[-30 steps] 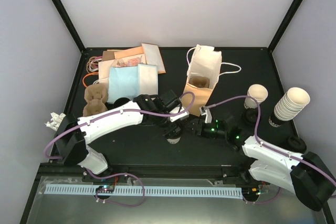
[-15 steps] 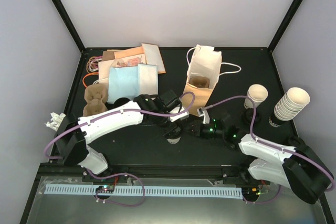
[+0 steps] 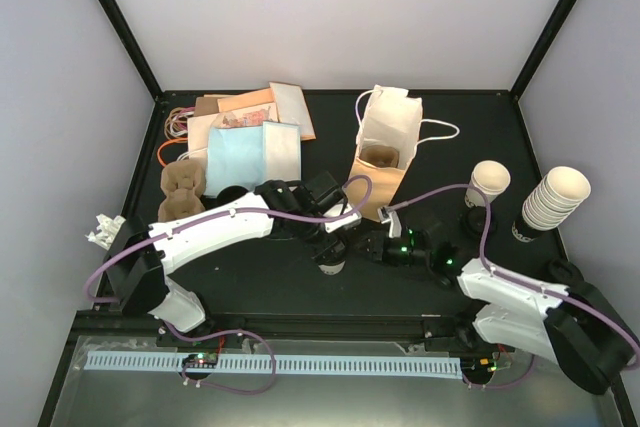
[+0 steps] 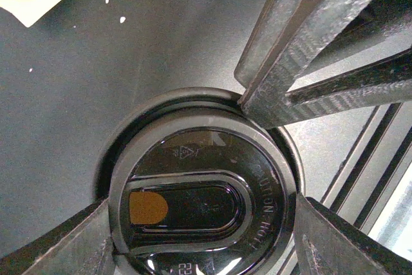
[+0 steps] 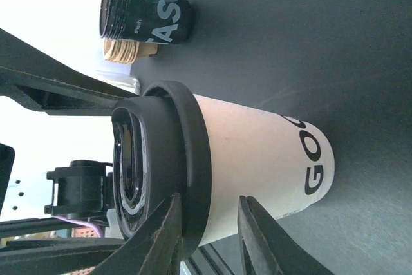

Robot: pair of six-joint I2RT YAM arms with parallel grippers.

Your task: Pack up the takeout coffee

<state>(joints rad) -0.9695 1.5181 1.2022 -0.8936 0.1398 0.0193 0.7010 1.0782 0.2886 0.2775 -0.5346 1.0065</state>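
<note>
The takeout coffee (image 3: 331,265) is a white cup (image 5: 257,165) with black lettering and a black lid (image 4: 199,204), standing upright at the table's front middle. My left gripper (image 3: 328,247) is above it, and in the left wrist view my left gripper (image 4: 203,223) has one finger against each side of the lid. My right gripper (image 3: 358,245) reaches in from the right. In the right wrist view my right gripper (image 5: 209,217) has narrow jaws straddling the lid's rim, one finger over the lid and one against the cup wall. Its fingers (image 4: 302,49) lie on the lid's edge.
An open white paper bag (image 3: 385,142) stands behind the cup. A single cream cup (image 3: 489,180), a stack of cups (image 3: 553,199) and a loose black lid (image 3: 563,272) are at the right. A cardboard carrier (image 3: 182,192), napkins (image 3: 250,137) and a black cup (image 5: 145,14) lie left.
My right gripper has moved left up to the cup and its jaws have narrowed around the lid's rim. The left arm and the cup have stayed put.
</note>
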